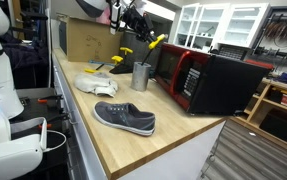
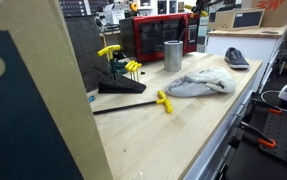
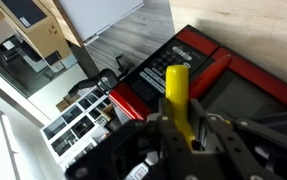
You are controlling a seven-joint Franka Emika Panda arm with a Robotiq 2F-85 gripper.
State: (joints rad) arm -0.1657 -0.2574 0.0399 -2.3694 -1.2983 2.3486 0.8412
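Tool handle is coloured yellow; microwave is finished red and black; shoe grey, cloth white, bench pale wood.

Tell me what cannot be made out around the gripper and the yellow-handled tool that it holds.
- Working end of the yellow plastic-handled tool: in the wrist view, hidden behind the black gripper that is shut on it; hidden inside the grey metal cup in both exterior views.
- Inside of the grey metal cup: in both exterior views, hidden by its own wall.
- Inside of the red and black microwave oven: in every view, hidden by the dark door glass.
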